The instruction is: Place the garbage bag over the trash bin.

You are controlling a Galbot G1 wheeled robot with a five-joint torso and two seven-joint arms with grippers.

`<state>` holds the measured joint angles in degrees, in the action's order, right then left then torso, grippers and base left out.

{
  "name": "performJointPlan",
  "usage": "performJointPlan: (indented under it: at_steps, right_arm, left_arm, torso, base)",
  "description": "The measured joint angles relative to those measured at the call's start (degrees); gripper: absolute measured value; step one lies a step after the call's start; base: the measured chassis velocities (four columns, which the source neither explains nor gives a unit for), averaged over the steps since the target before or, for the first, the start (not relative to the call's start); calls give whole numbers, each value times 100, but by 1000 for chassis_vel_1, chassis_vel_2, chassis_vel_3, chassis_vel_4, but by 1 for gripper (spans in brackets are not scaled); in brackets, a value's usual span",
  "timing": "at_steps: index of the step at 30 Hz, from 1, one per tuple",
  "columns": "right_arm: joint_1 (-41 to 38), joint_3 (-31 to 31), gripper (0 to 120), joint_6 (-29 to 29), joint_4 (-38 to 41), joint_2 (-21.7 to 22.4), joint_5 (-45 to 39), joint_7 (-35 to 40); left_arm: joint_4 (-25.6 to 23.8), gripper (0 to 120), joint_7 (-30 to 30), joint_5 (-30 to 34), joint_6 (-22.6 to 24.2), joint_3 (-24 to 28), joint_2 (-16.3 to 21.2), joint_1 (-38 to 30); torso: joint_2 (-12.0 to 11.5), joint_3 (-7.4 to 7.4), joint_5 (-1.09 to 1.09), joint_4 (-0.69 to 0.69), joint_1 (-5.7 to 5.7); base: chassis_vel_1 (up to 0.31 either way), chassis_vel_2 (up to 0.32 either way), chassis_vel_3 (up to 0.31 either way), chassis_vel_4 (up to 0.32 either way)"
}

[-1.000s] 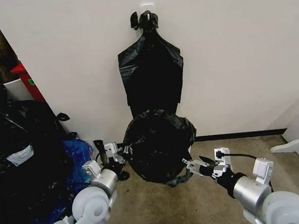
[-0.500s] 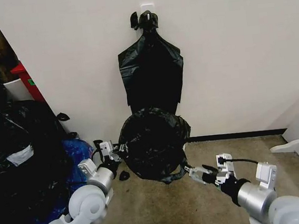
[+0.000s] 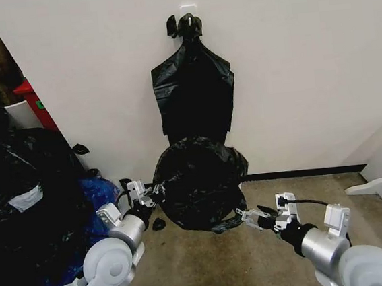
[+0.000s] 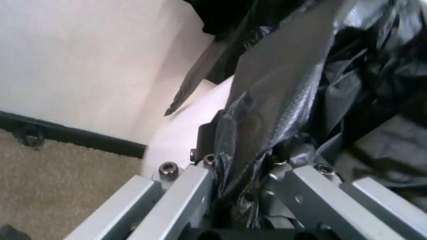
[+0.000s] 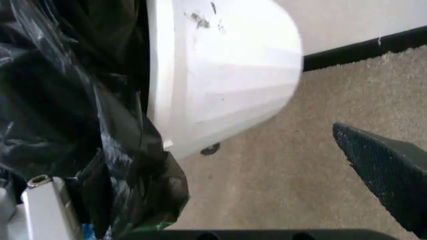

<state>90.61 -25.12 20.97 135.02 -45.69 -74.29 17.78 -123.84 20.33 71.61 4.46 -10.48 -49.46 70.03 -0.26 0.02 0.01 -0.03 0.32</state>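
Note:
The garbage bag [image 3: 199,183] is a glossy black round shape low against the wall, draped over the trash bin. The bin's white wall [image 5: 220,70] shows beside the bag [image 5: 73,100] in the right wrist view, and the same white wall [image 4: 180,132] shows in the left wrist view. My left gripper [image 3: 142,194] is at the bag's left edge. Its fingers are shut on a fold of the black film [image 4: 257,115]. My right gripper [image 3: 249,216] is at the bag's lower right edge and stands open. One finger lies against the film, and the other black pad [image 5: 383,170] is far apart over the carpet.
A flat bunch of black bags [image 3: 194,92] hangs knotted on the wall above. A big heap of black bags [image 3: 20,200] and a blue bag [image 3: 98,192] crowd the left. A small black scrap [image 3: 158,224] lies on the carpet. A white object [image 3: 368,185] lies at the right.
The right arm dipped lower at the bag's lower right edge. The bag's outline shifted slightly left. The left gripper kept its hold.

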Motion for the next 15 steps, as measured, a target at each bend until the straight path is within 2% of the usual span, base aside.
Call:
performJointPlan:
  at_steps: [7,11,13,15]
  right_arm:
    - [42,26,100,-48,-59,-138,134,-193]
    - [47,26,100,-46,106,-121,34,-34]
    - [42,26,100,-44,369,-90,-149,130]
    - [54,12,100,-25,568,-56,-320,299]
  left_arm:
    - [27,1,-25,94,35,-176,51,32]
    - [124,1,-65,-31,14,-134,26,25]
    - [181,1,-134,-165,1,-42,-19,9]
    - [246,1,-132,-233,1,-11,-31,-6]
  torso:
    - [0,0,0,-1,0]
    - [0,2,2,1,0]
    - [0,0,-6,-3,0]
    - [0,0,1,-1,0]
  base:
    - [0,0,0,0]
    - [0,0,0,0]
    - [0,0,0,0]
    - [0,0,0,0]
